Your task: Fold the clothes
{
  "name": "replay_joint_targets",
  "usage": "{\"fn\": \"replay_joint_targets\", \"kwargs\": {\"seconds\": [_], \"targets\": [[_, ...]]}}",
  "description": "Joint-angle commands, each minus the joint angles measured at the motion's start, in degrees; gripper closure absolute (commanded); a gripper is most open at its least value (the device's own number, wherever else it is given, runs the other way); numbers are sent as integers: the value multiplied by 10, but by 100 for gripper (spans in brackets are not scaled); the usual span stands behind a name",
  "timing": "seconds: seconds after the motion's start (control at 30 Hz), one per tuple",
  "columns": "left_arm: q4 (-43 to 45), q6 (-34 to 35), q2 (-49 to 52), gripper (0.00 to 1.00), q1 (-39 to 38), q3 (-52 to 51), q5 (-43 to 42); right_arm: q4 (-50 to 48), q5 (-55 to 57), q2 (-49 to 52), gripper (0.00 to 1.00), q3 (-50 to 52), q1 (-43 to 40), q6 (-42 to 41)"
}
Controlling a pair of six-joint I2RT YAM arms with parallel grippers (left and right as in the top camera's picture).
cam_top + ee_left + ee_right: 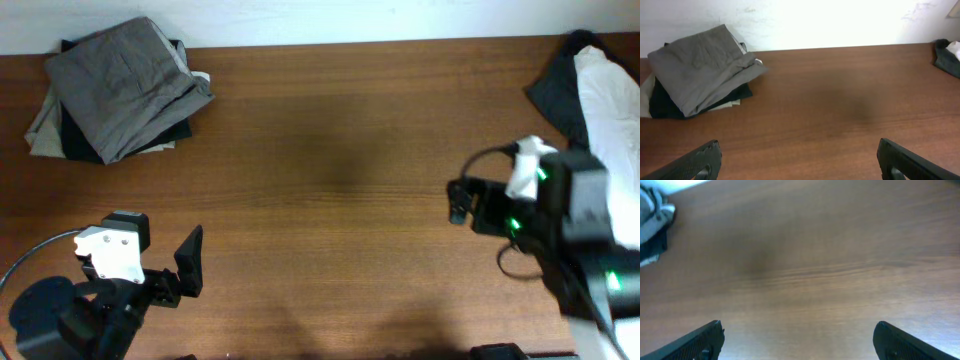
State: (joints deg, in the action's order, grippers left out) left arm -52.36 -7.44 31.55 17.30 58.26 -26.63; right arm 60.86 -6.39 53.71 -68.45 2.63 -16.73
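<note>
A stack of folded clothes (120,88), grey on top with dark and beige pieces beneath, lies at the table's back left; it also shows in the left wrist view (702,75). A loose pile of unfolded clothes (600,95), dark and white, lies at the back right, with its edge in the left wrist view (947,55). My left gripper (188,262) is open and empty at the front left, over bare wood (799,157). My right gripper (458,200) is open and empty at the right, over bare wood (797,340).
The brown wooden table (330,170) meets a white wall along its back edge. A black cable (30,255) loops beside the left arm. The right arm's body partly covers the unfolded pile.
</note>
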Motion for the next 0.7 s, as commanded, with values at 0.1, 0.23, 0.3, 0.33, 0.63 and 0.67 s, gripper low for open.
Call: {"fn": "replay_joint_targets", "kwargs": {"seconds": [0.1, 0.23, 0.3, 0.33, 0.63, 0.67], "targets": [[2, 5, -1, 1, 0, -2, -6, -129, 13, -253, 1, 166, -58, 11], [2, 5, -1, 1, 0, -2, -6, -302, 21, -399, 1, 339, -57, 15], [2, 5, -1, 1, 0, -2, -6, -375, 21, -439, 1, 417, -56, 12], [2, 5, -1, 1, 0, -2, -6, -406, 19, -454, 1, 449, -56, 6], [0, 5, -1, 1, 0, -2, -6, -529, 30, -535, 1, 581, -37, -16], [0, 5, -1, 1, 0, -2, -6, -533, 31, -535, 1, 581, -37, -16]]}}
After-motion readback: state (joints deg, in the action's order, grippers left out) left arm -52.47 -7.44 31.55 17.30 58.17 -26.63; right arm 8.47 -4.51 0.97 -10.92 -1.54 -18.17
